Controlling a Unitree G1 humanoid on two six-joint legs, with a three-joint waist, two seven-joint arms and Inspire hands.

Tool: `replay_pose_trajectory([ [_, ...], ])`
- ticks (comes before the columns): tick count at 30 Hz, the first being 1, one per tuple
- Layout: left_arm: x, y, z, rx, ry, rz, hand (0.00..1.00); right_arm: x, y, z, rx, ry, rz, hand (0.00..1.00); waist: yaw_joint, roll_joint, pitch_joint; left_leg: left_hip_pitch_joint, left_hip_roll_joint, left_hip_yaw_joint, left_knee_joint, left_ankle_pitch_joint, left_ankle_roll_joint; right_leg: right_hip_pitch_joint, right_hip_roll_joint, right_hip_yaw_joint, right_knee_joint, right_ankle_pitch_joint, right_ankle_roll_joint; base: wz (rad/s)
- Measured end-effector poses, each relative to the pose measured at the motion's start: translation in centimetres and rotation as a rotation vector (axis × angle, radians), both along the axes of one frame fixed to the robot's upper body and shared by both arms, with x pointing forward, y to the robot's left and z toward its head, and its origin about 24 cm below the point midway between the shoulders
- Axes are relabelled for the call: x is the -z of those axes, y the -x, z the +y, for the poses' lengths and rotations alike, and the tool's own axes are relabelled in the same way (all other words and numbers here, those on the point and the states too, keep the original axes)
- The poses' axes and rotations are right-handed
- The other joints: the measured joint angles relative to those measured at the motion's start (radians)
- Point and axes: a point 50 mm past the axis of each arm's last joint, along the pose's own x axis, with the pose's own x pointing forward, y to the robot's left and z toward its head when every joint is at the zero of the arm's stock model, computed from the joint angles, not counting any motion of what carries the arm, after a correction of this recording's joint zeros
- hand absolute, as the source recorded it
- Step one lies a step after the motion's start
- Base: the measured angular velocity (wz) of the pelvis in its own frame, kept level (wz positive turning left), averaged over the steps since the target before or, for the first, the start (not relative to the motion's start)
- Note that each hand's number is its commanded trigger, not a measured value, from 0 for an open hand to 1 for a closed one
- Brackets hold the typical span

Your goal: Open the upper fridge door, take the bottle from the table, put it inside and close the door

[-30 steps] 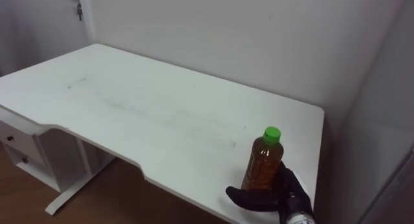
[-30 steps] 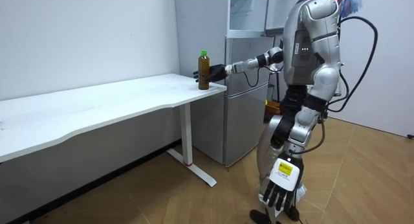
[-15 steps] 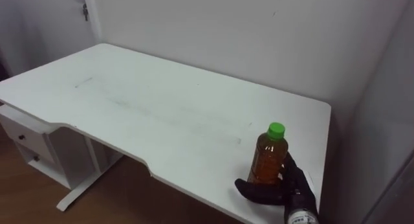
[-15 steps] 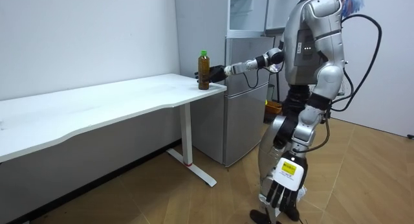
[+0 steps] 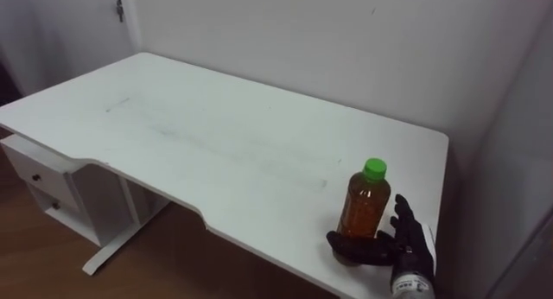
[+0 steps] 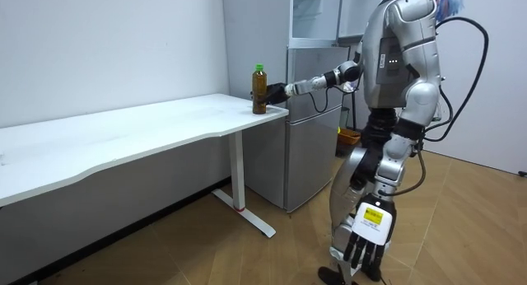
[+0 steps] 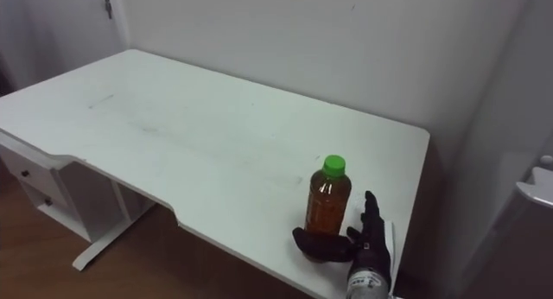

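Since the earlier frames the eye views have been shifted a little by the camera's own movement, while the bottle (image 5: 364, 204) has been left standing on the same spot. The fingers (image 5: 403, 219) of the right robot hand (image 5: 390, 245), seen lower beside the bottle before, are now seen spread just right of it.

The bottle is kept upright, long axis vertical and green cap up, at the near right corner of the white worktop (image 5: 216, 143). The right robot hand is held wide at its base. The thumb is laid across the near side, the fingers are raised straight on the right, and no firm grasp is judged to be made yet. The bottle lies just left of the palm. The left robot hand (image 6: 360, 245) is hung low with relaxed fingers, well apart. The fridge (image 6: 306, 153) is seen just beyond the worktop's right end.
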Motion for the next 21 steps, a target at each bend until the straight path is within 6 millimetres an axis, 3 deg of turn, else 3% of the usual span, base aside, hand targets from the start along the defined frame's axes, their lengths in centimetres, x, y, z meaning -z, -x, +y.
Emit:
replay_pose_trajectory([
  [9,0.0,-0.1,-0.1,-0.002,0.008,-0.01,0.0,-0.6,-0.2,0.1,0.026,0.07,-0.03,0.0,0.004,0.003,-0.001,-0.015,0.0,0.0,0.001,0.001,0.0,-0.018,0.001,-0.001,0.001,0.001,-0.001,0.0],
  [21,0.0,-0.2,-0.5,0.039,0.011,-0.023,0.0,-1.8,-0.9,0.7,-0.004,0.083,-0.07,0.0,0.05,-0.004,-0.0049,-0.013,0.0,0.0,-0.003,0.002,0.0,-0.021,-0.001,-0.001,0.004,0.001,-0.001,0.0],
])
